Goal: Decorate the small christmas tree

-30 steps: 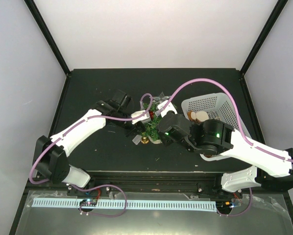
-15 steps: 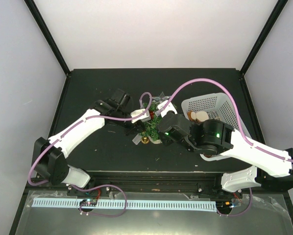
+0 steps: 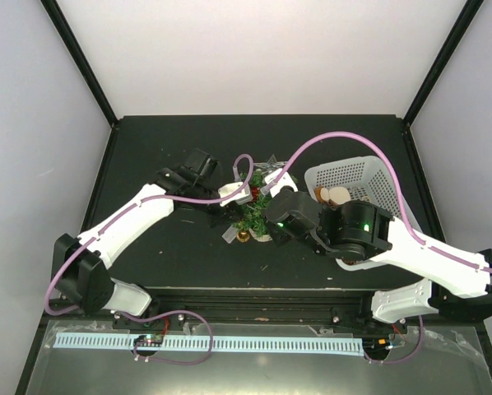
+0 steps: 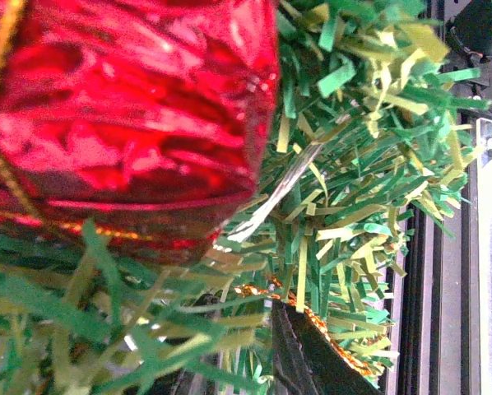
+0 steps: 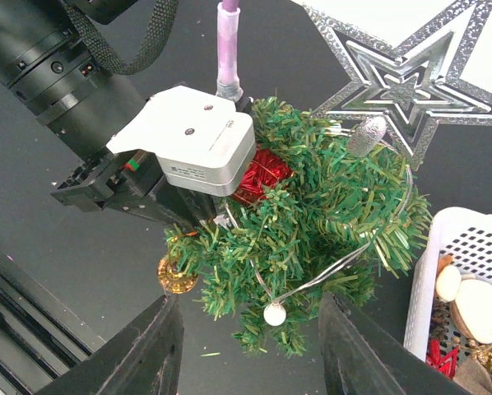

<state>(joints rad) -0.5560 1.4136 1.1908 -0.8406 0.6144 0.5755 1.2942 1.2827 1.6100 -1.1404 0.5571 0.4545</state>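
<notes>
Small christmas tree (image 3: 255, 212) sits mid-table, between the two arms, just left of the white perforated basket (image 3: 369, 177). In the right wrist view it leans, branches bushy, with a silver wire and a white bead (image 5: 273, 313) strung across the front.

Left gripper (image 5: 217, 216) is pushed into the tree from the left, fingers buried in the needles. It is beside a red foil ornament (image 4: 127, 107) with gold cord, which fills the upper left of the left wrist view; only one dark finger (image 4: 308, 362) shows there.

Right gripper (image 5: 250, 350) hovers just in front of the tree, jaws apart, nothing between them.

Around it: silver star (image 5: 410, 78) flat on the table behind the tree, touching its top branches. Gold bauble (image 5: 177, 276) at the tree's lower left edge. Basket holds pale round pieces (image 5: 472, 309) plus red and gold bits. Left arm's purple cable (image 3: 244, 164) loops over the treetop.
</notes>
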